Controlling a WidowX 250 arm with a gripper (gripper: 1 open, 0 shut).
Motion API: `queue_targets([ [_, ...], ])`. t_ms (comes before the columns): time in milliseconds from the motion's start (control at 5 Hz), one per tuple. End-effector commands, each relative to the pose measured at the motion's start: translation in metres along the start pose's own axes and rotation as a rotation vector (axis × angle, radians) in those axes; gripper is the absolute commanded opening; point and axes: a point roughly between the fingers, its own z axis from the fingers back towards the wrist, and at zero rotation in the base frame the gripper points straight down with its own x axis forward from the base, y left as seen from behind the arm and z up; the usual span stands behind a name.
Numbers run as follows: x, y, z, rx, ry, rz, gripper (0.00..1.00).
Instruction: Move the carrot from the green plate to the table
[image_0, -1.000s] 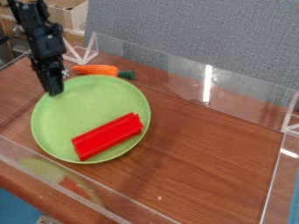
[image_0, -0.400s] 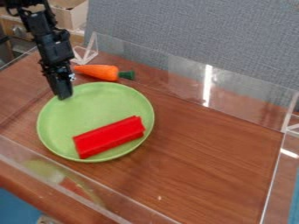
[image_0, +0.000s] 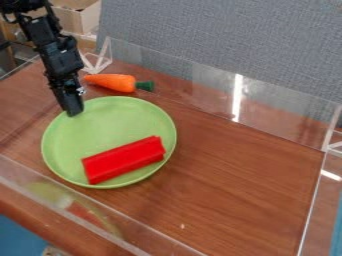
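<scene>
You're looking at the table (image_0: 247, 170) first: reddish-brown wood grain, glossy, with clear acrylic walls (image_0: 254, 95) standing along its edges. A grey fabric panel (image_0: 227, 35) rises behind the far wall.

Next in size, the green plate (image_0: 94, 135). It lies on the left half of the table, round, light green, with a shallow rim. A red rectangular block (image_0: 124, 161) lies flat inside it, toward the near-right part, set on a diagonal.

The arm (image_0: 47, 45) comes down from the upper left, dark and jointed, tipped steeply toward the plate. Your gripper (image_0: 71, 103) sits at the plate's far-left rim, right over the edge. Its jaws are drawn together, with no gap showing between them. The plate's rim is clamped in them.

Smallest, the carrot (image_0: 111, 83). You'll find it just behind the plate's far rim, lying on its side, the orange body pointing left and the dark green stub (image_0: 144, 87) to the right. It appears to rest on the wood or against the outer rim; which one is not clear. It lies just to the right of the gripper, close by but apart from it.
</scene>
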Motion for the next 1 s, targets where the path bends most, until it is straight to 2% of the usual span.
queue_targets([
  [0,-0.014,0.006,0.013,0.011,-0.022,-0.008,0.0],
  [200,-0.017,0.005,0.014,-0.009,-0.012,-0.033,0.0],
  [400,-0.02,0.005,0.013,-0.025,-0.019,0.0,0.0],
  [600,-0.021,0.005,0.012,-0.041,-0.023,0.031,1.0],
  [800,-0.031,0.005,0.014,-0.056,-0.002,0.001,0.0],
])
